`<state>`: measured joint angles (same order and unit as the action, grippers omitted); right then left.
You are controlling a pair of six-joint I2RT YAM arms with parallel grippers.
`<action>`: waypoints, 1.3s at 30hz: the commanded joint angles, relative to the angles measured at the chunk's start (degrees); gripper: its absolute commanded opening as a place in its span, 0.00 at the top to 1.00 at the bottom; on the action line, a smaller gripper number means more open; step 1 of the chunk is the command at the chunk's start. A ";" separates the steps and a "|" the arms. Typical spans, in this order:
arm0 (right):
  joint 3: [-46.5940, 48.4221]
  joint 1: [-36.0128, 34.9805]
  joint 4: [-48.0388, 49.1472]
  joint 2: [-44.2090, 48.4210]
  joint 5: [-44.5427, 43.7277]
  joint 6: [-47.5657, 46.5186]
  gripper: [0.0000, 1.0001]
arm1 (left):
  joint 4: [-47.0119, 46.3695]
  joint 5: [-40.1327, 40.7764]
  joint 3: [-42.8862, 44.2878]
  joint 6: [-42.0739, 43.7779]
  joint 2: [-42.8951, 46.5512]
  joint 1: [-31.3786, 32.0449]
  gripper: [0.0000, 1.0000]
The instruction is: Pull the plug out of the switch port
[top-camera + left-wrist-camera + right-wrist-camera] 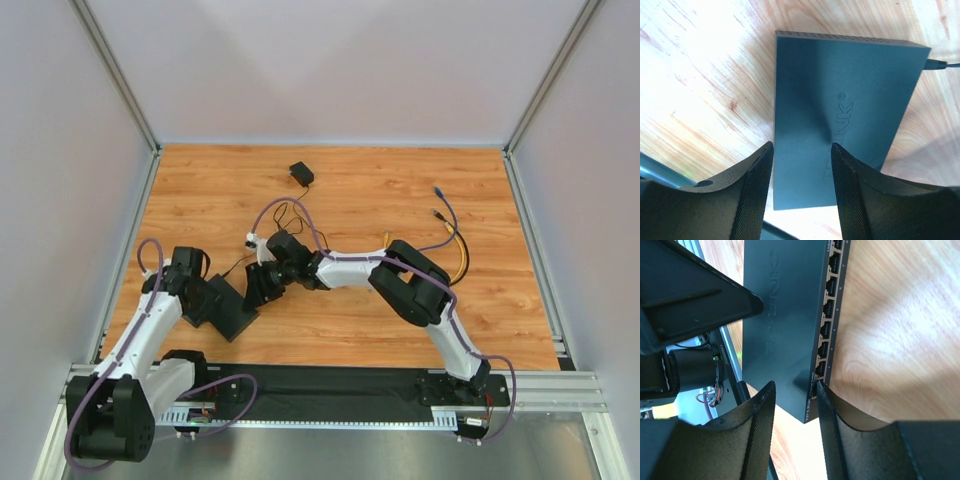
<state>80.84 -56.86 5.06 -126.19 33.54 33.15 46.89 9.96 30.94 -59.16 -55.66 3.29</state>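
Observation:
The switch [228, 312] is a flat matte-black box lying on the wooden table by the left arm. My left gripper [802, 150] is open over the near end of the switch [840, 100], one finger along its left edge and the other above its top. A black plug [936, 63] on a thin lead sticks out of its far right corner. My right gripper [796, 385] straddles a corner of the switch [780, 315] with jaws apart, its right fingertip against the socket face. The sockets [827, 325] that show are empty.
A small black adapter block [301, 173] lies at the back of the table, its thin lead [285, 215] looping toward the switch. Loose blue and yellow cables [445, 225] lie at the right. A black rail [330, 385] runs along the near edge. Grey walls enclose the table.

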 commanded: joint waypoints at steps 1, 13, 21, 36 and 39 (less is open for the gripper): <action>-1.91 -0.01 1.18 4.19 -0.48 -0.10 0.59 | 2.23 0.15 2.63 1.15 3.27 0.05 0.42; -0.08 0.78 -0.65 7.19 -11.29 3.76 0.50 | 5.67 -0.72 6.59 1.85 11.28 0.05 0.42; 14.84 3.24 -11.46 1.23 -11.41 6.05 0.48 | 8.29 4.53 15.81 9.58 3.81 0.05 0.44; 21.29 2.72 -8.84 -7.14 -3.48 -0.28 0.52 | 3.83 4.55 2.82 0.54 12.50 -0.04 0.45; 21.03 2.37 -7.52 -7.84 -1.99 0.78 0.53 | 2.85 3.58 0.09 -0.78 12.68 -0.04 0.45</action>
<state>101.93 -54.02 -5.34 -133.51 29.17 34.24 52.51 14.48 32.27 -57.34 -43.40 3.29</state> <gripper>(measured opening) 0.472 0.551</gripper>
